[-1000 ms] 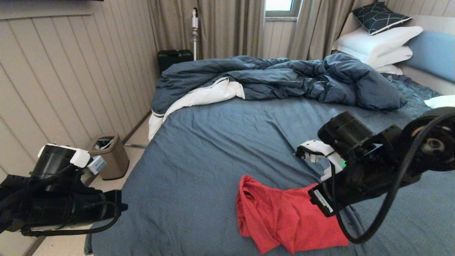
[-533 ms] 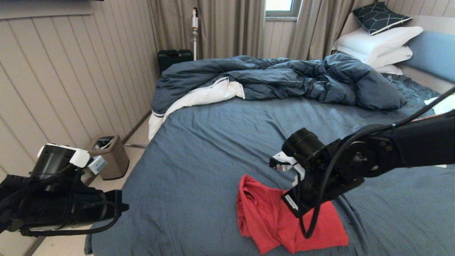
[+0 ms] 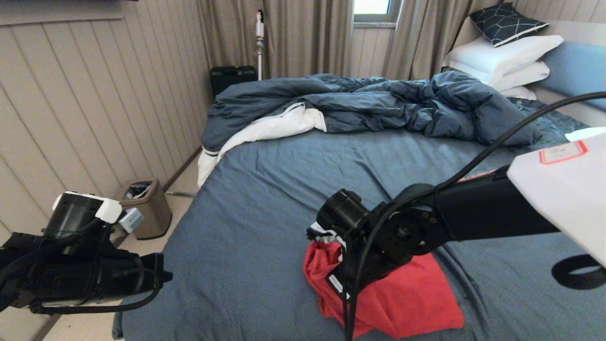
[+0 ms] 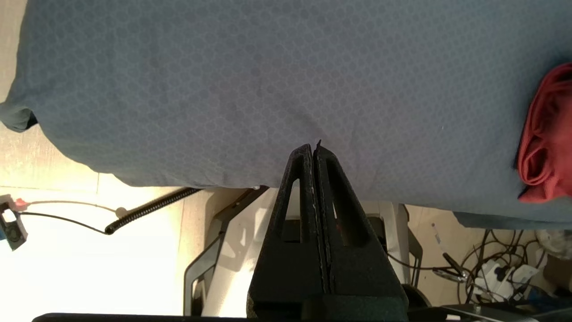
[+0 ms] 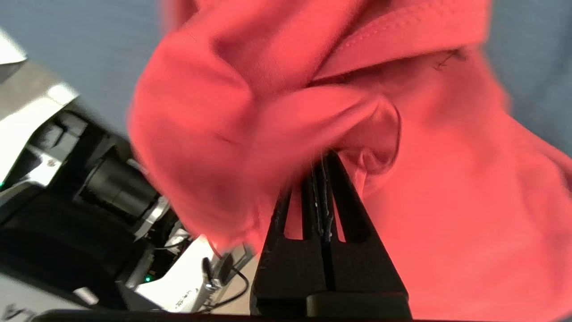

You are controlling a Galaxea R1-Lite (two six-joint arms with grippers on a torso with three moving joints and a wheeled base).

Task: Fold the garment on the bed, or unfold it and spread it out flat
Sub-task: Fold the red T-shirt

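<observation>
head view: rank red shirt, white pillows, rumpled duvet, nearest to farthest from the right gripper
1. Red shirt, directly at the right gripper, near the bed's front edge.
2. Rumpled duvet, across the bed's far side.
3. White pillows, far right corner by the headboard.

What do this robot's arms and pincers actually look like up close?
Both arms are matte black with rounded joints and loose black cables looped alongside. The right arm has, farther up, a white shell bearing a red-bordered sticker. The left arm carries a white cap. The left gripper and the right gripper are slim black wedges with slotted cut-outs.

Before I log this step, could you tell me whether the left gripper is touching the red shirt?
No, the left gripper hangs shut over bare sheet, apart from the shirt.
</observation>
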